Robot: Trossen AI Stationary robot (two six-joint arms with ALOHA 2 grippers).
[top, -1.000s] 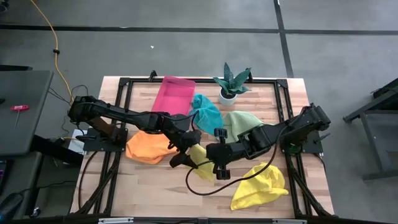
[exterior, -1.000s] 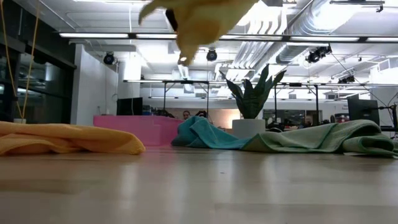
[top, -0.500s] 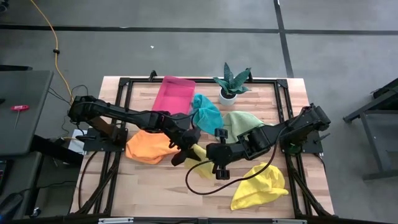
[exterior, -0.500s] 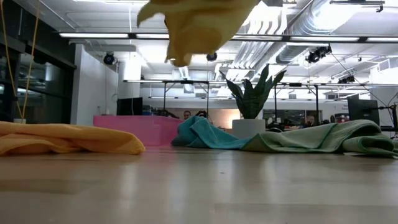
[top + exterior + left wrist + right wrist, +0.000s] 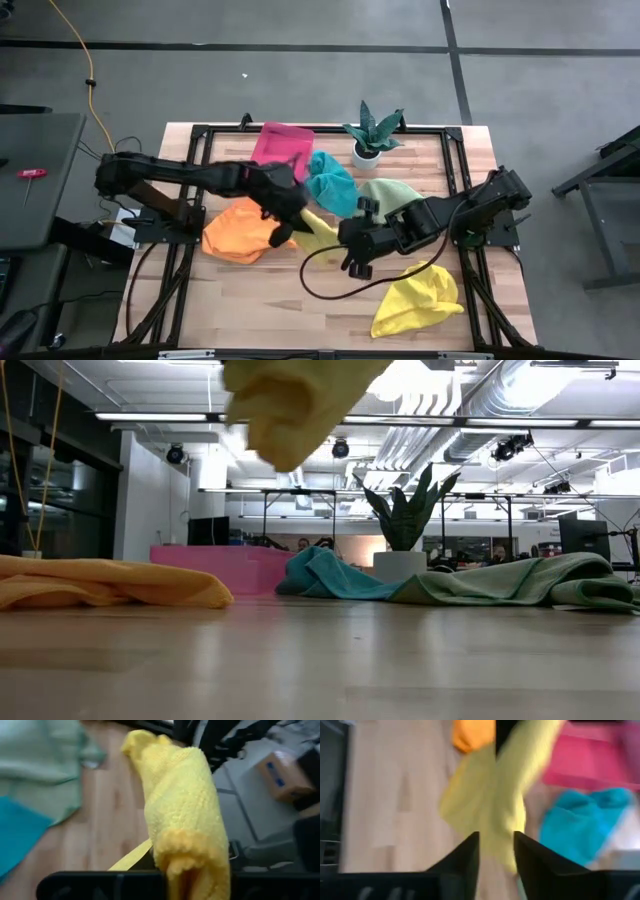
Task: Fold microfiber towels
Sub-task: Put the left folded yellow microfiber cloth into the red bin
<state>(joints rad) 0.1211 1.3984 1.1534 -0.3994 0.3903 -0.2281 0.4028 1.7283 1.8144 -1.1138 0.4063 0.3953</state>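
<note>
A yellow microfiber towel hangs bunched in the air at mid-table; the low view shows its lower end clear of the tabletop. My left gripper is shut on it. My right gripper stands just to the right of it, open, and the wrist view shows the towel through the gap between its fingers. The orange towel, the teal towel, the light green towel and a second yellow towel lie crumpled on the table. My left gripper pinches a bunched, several-layered part of the yellow towel between its two fingers. The towel runs on away from the fingers as a thick roll and hangs clear of the table. My right gripper's fingers flank the towel; whether they touch it, I cannot tell.
A pink tray and a potted plant stand at the far edge. A black cable loops over the near middle. Bare wood shows at the near left.
My left gripper has gone toward the table's far left and taken the yellow towel with it. The towel's hanging end has swung to the left in the low view. My right gripper has shifted a little toward the far edge and turned.
</note>
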